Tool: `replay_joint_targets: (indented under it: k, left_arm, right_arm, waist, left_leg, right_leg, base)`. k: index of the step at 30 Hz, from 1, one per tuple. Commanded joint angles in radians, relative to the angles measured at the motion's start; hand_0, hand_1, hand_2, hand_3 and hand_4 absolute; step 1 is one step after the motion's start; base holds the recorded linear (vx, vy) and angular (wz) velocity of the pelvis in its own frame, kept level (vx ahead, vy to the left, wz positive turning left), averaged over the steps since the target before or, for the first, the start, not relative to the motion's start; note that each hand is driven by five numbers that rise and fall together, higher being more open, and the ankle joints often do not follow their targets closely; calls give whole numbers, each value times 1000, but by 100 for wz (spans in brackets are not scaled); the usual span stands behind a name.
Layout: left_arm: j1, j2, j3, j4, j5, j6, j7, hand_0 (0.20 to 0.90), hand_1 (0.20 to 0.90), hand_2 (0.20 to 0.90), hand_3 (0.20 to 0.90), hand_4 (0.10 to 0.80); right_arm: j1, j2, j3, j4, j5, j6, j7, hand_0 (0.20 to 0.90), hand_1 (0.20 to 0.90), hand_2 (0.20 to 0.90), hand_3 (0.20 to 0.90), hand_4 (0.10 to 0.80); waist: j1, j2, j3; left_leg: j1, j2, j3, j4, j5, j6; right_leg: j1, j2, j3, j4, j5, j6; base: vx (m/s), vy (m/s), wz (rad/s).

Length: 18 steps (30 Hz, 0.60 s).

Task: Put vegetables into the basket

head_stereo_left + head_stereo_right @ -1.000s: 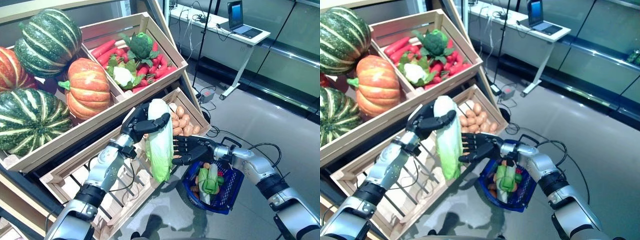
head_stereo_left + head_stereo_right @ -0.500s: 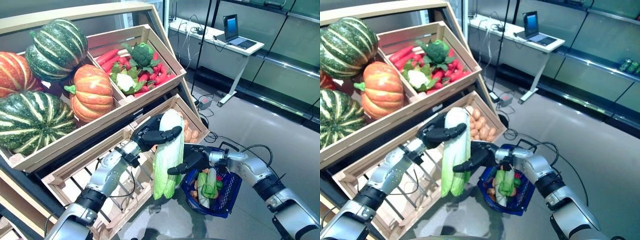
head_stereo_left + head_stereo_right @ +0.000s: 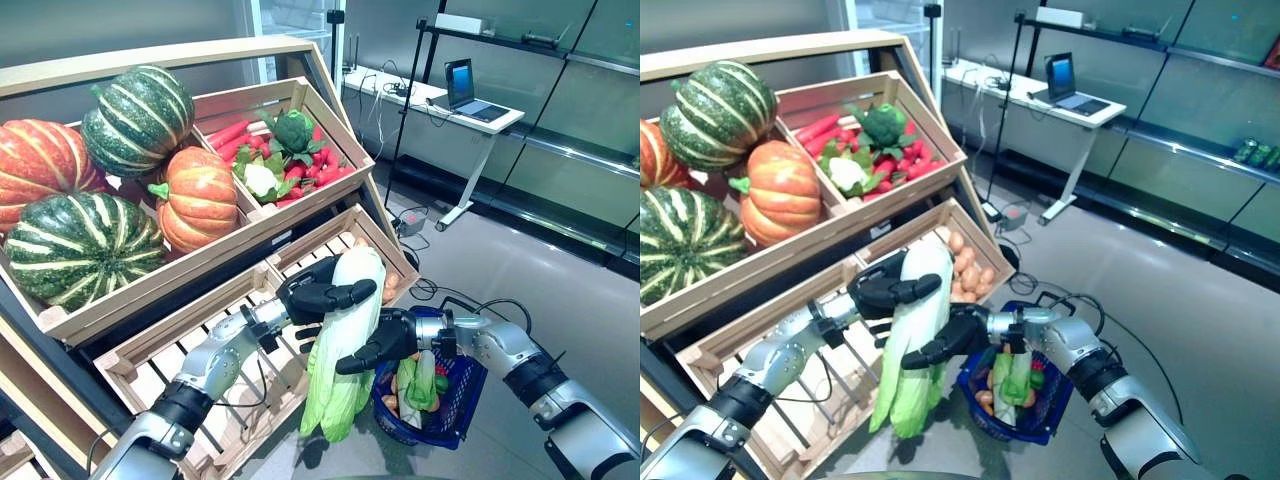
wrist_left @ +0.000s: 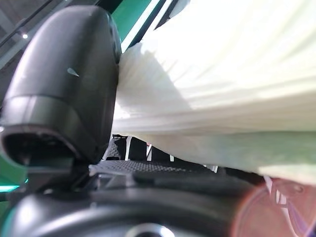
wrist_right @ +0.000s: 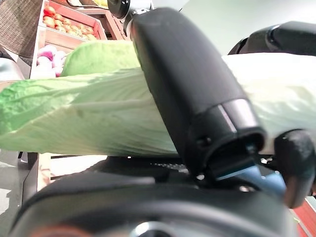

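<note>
A long pale napa cabbage (image 3: 345, 350) hangs with its leafy end down in front of the lower crates. My left hand (image 3: 315, 298) is shut on its white upper end, and the left wrist view shows the thumb (image 4: 64, 84) pressed on the cabbage (image 4: 222, 89). From the right, my right hand (image 3: 385, 340) is open against the cabbage's middle; its thumb (image 5: 192, 98) lies across the leaves (image 5: 79, 113). A blue basket (image 3: 455, 405) sits just below my right forearm, right of the cabbage, with greens and small vegetables inside.
The upper crate (image 3: 300, 200) holds striped green and orange pumpkins (image 3: 195, 195), red radishes, broccoli and cauliflower. Behind the cabbage is a crate of potatoes (image 3: 970, 270), with a slatted crate (image 3: 150, 365) to its left. A desk with a laptop (image 3: 470, 85) stands far right.
The camera has shifted. The cabbage has come up and right, toward the basket. My right hand, spread open a second ago, is still open against the cabbage.
</note>
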Motion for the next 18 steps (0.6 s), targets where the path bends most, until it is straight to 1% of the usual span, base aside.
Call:
replay_joint_targets:
  k: [1, 3, 7, 13, 18]
  left_arm:
    - [-115, -119, -37, -88, -153, -54, -82, 300, 300, 300, 300, 400]
    - [-116, -118, -44, -101, -151, -61, -70, 300, 300, 300, 300, 400]
    - [-114, -109, -39, -112, -149, -65, -62, 300, 300, 300, 300, 400]
    - [-110, -97, -20, -128, -152, -64, -55, 300, 300, 300, 300, 400]
    - [-109, -88, -6, -137, -157, -90, -32, 300, 300, 300, 300, 400]
  right_arm:
    - [-113, 128, -30, -29, 241, -35, -9, 300, 300, 300, 300, 400]
    - [-106, 141, -43, -8, 249, -36, -59, 300, 300, 300, 300, 400]
    - [-98, 133, -56, -12, 265, -25, -85, 300, 300, 300, 300, 400]
    - [-81, 126, -67, -3, 252, -22, -81, 300, 300, 300, 300, 400]
    - [-64, 119, -74, 9, 245, -20, -71, 300, 300, 300, 300, 400]
  waist:
    - [12, 5, -31]
    - [8, 6, -30]
    - [5, 7, -27]
    - [4, 8, -26]
    - [2, 8, -25]
  left_leg:
    - [-38, 8, -27, -1, -34, 7]
    - [-39, 9, -25, -1, -32, 7]
    - [-40, 9, -24, -1, -31, 7]
    - [-40, 12, -21, -1, -28, 6]
    - [-39, 13, -19, -1, -27, 6]
  right_leg:
    - [-8, -13, 17, 2, 9, -48]
    - [-11, -13, 18, 2, 12, -47]
    - [-13, -13, 19, 1, 14, -47]
    - [-16, -13, 21, 1, 17, -48]
    - [-15, -13, 22, 1, 18, -48]
  base:
    - [0, 0, 0]
    - [0, 0, 0]
    - [0, 0, 0]
    - [0, 0, 0]
    - [7, -1, 0]
